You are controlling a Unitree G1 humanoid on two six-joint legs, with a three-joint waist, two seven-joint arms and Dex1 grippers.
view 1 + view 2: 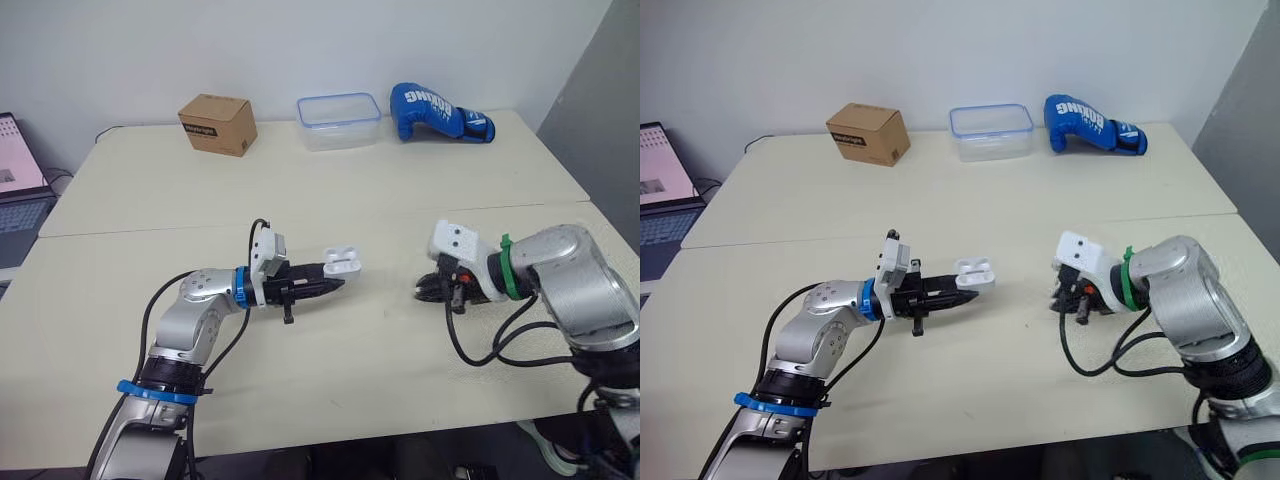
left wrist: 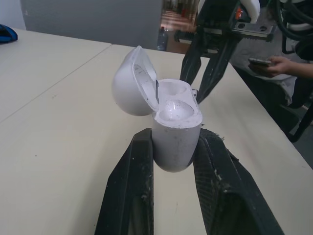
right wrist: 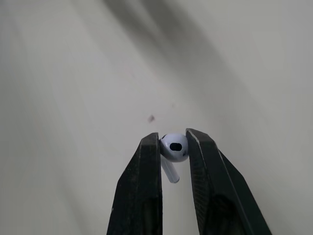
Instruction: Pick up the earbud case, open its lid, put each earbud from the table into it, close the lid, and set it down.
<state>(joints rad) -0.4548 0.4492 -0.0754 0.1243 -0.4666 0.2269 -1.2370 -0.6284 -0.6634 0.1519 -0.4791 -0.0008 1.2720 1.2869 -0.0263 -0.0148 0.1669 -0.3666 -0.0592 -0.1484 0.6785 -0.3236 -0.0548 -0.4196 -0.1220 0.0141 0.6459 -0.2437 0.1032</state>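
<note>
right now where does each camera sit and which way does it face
Left eye: on the head, facing forward and down over the table; both arms show, left hand holding the open earbud case.
Right eye: beside it, same scene.
Left wrist: along its fingers at the case, right hand beyond.
Right wrist: along its fingers at the pinched earbud.
Eyes and left wrist share the case.

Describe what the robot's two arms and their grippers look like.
Both arms are rounded silver-grey metal shells. The left arm carries blue rings, the right arm a green ring. Each wrist bears a white box-shaped module, and loose black cables loop alongside. The left gripper and right gripper each have two tapered black fingers, scuffed on the surface.
</note>
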